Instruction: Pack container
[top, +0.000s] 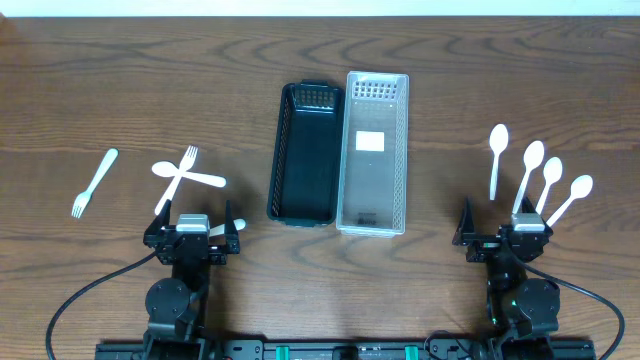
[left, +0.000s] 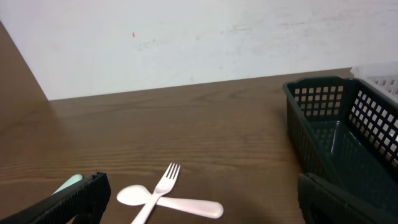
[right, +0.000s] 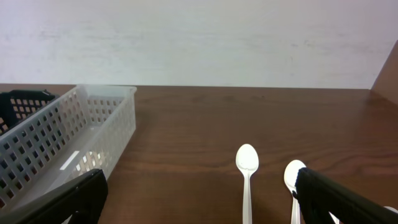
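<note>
the left gripper (top: 197, 224) and right gripper (top: 505, 230) are sitting at the near edge of the table (top: 100, 80), fingers spread wide and gripping nothing. the black basket (top: 305, 152) and clear basket (top: 374, 152) are lying side by side mid-table, with spoons (top: 534, 153) to the right and forks (top: 95, 183) to the left.

**Surface findings**

Table (top: 100, 80): dark wood, visible grain, low sheen. Black basket (top: 305, 160): plastic lattice, slightly glossy. Clear basket (top: 375, 190): translucent frosted plastic lattice. Spoons (top: 498, 140) and forks (top: 96, 182): smooth white plastic. Wall (left: 217, 43): matt white, faintly scuffed
</note>
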